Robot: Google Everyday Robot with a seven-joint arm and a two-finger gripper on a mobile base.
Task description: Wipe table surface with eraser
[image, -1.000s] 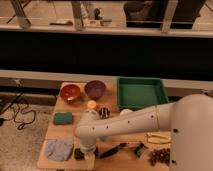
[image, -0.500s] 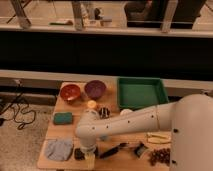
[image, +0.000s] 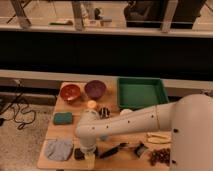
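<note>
Eraser (image: pixel 78 154), a small dark block, lies near the front left edge of the bench (image: pixel 62 133), just right of a grey cloth (image: pixel 59 149). It looks light, stiff and flat, so a grip from above across its short sides should hold for wiping. The hand (image: pixel 88 154) is low and right beside it, perhaps touching. Whether it is open or has hold of anything I cannot tell. Further right lies a black-handled utensil (image: pixel 112 150).

High view down onto table surface (image: pixel 77 106), gripper (image: pixel 88 157) at near edge.
</note>
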